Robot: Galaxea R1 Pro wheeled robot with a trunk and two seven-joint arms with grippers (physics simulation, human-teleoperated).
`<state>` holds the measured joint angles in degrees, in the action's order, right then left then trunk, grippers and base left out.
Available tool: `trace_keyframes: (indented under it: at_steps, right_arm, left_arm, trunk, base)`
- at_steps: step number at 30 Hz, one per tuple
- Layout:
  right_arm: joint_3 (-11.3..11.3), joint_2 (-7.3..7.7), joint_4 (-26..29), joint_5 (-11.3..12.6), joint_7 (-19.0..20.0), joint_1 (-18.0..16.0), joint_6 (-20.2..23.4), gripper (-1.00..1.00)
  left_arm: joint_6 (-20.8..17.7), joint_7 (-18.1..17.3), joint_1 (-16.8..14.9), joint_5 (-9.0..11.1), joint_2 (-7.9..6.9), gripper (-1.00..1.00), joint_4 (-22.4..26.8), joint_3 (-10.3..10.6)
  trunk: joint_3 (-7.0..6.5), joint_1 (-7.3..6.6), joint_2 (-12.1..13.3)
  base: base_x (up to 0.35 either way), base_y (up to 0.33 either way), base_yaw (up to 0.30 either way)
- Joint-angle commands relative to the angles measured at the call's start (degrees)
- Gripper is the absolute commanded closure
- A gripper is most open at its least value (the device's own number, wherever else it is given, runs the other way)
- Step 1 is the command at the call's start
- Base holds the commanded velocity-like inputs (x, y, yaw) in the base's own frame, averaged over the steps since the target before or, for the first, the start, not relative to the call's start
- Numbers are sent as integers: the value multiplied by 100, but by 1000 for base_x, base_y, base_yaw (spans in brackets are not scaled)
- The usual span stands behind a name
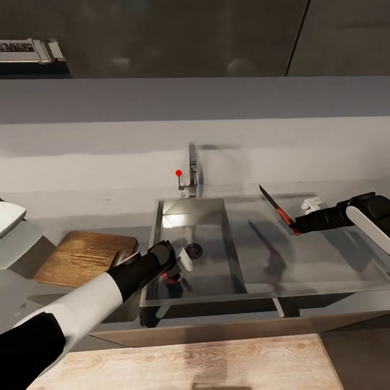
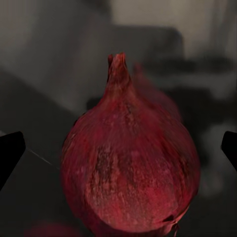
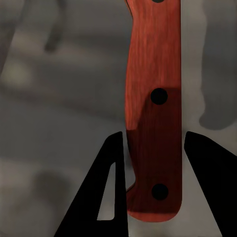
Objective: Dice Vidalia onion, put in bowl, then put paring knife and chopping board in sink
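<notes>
The left gripper [image 1: 181, 265] reaches into the near left part of the sink [image 1: 233, 271], its fingers spread wide, with the Vidalia onion [image 2: 131, 163] between them but touching neither. The right gripper [image 1: 301, 223] hangs over the sink's right side, clamped on the reddish handle of the paring knife [image 1: 277, 208], blade pointing far-left. The chopping board [image 1: 81, 259] lies on the tabletop [image 1: 65, 206] left of the sink.

White arm shells, black joints, black gripper [image 1: 179, 265] fingers.
</notes>
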<state>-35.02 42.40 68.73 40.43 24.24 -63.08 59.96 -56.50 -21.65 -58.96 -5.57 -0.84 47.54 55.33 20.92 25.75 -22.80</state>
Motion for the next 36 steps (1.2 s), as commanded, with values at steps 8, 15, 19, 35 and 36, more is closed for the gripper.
trace_keyframes:
  at_steps: [8, 15, 19, 35, 36]
  right_arm:
    - [-14, 5, 0, -53, 63, -11, 4, 100]
    - [-13, 5, 3, -53, 63, -11, 4, 100]
    - [-13, 5, 1, -53, 63, -12, 4, 100]
    - [-5, 5, 1, -53, 63, -11, 4, 100]
    - [-5, 5, 1, -53, 63, -11, 4, 100]
  left_arm:
    - [-10, -50, -10, -58, -13, -100, 10, 14]
    - [-10, -50, -9, -58, -13, -100, 5, 17]
    - [-10, -50, -10, -58, -13, -100, 2, 17]
    - [-10, -50, -10, -58, -13, 100, 9, 12]
    - [-10, -50, -9, -58, -13, 100, 10, 12]
  trunk:
    - [38, 4, -12]
    - [52, 4, -12]
    - [53, 4, -12]
    - [8, 4, -12]
    - [-1, 4, -12]
  base:
    - [0, 0, 0]
    - [0, 0, 0]
    - [0, 0, 0]
    - [0, 0, 0]
    - [0, 0, 0]
